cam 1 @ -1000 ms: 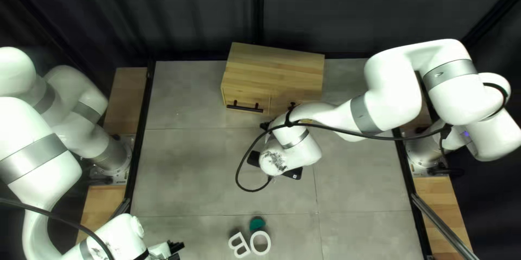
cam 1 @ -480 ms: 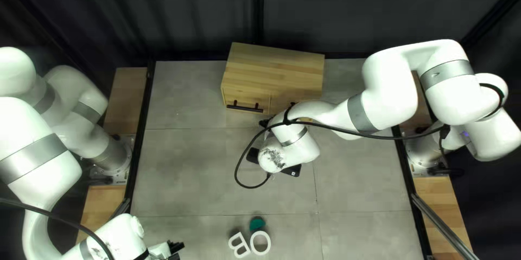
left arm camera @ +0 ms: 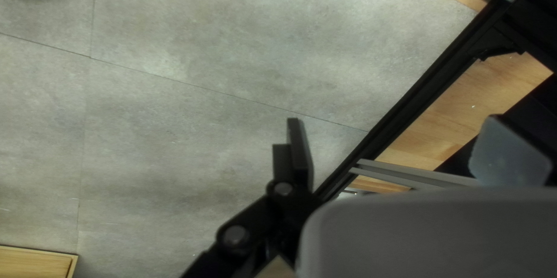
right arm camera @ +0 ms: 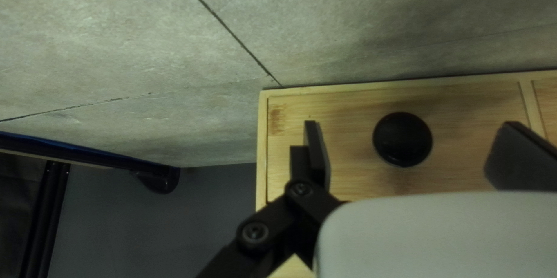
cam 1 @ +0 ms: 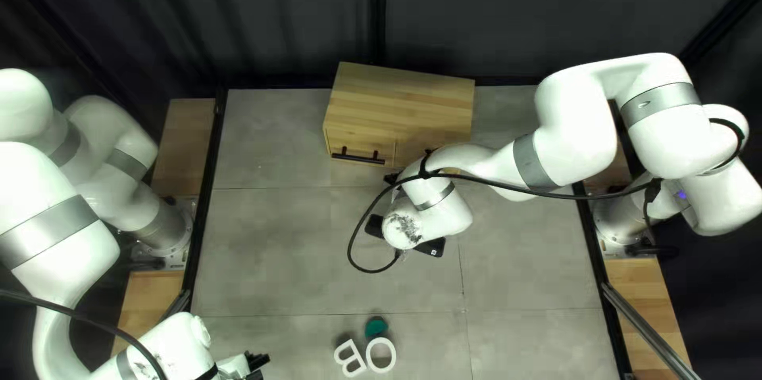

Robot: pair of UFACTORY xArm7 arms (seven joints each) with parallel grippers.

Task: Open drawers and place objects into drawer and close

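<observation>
At the lower left of the top left view is my left gripper (cam 1: 255, 362), away from the wooden cabinet (cam 1: 405, 102); its own wrist view shows the left gripper (left arm camera: 404, 149) open over bare tabletop. My right gripper (cam 1: 390, 179) is mostly hidden by its arm at the cabinet's front. In the right wrist view the right gripper (right arm camera: 415, 151) stands open, with a round black knob (right arm camera: 402, 139) between its fingers, neither touching it. A bar handle (cam 1: 357, 157) marks the cabinet's closed left drawer. White letters B (cam 1: 349, 358) and O (cam 1: 381, 355) lie by a green piece (cam 1: 375, 327).
The right arm (cam 1: 571, 126) spans the table's right half, its cable (cam 1: 349, 245) looping beside the wrist. Dark rails (cam 1: 208, 190) edge the table, and a black curtain (cam 1: 278, 15) hangs behind the cabinet. In the left wrist view a wooden corner (left arm camera: 35, 262) shows.
The right arm's wrist has moved slightly, a little left at first, then back to the right and toward the cabinet. The left arm, cabinet, letters and green piece have stayed where they were.
</observation>
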